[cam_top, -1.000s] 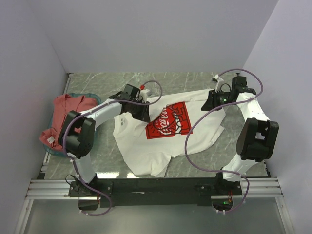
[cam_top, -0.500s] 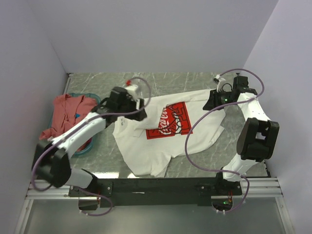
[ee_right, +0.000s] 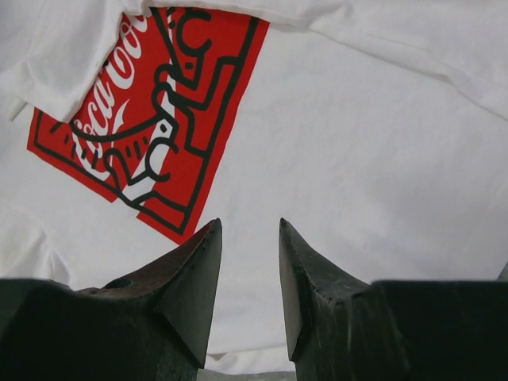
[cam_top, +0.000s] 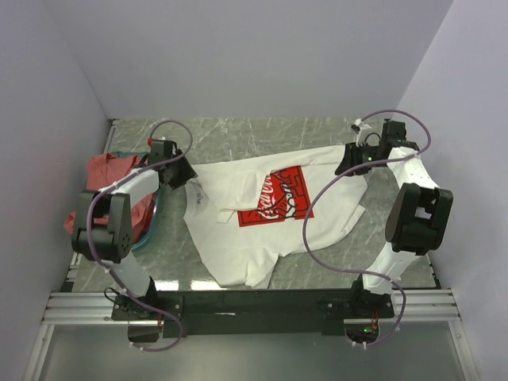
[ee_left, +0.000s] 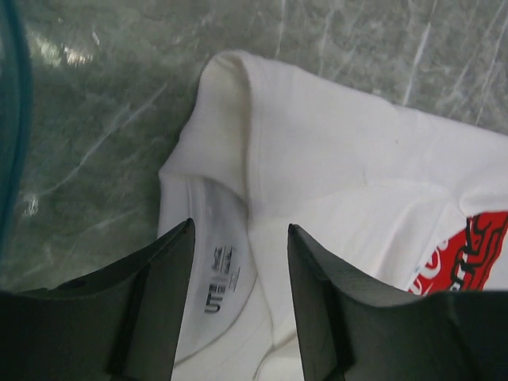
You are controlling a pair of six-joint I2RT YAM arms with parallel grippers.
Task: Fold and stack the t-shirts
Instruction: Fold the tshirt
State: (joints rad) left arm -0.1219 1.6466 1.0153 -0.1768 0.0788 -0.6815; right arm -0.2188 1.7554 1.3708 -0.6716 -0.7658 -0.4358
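While left tool (ee_left: pixel 240 230) and right tool (ee_right: pixel 248 225) stand parted, the white tee (cam_top: pixel 238 238) lies rumpled.

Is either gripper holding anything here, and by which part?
Nothing is held. The left gripper is open over the collar of the white t-shirt; the right gripper is open above its printed front.

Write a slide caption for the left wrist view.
Open left hand poised over the white t-shirt collar and its neck label on the marble table, teal basket rim at left.
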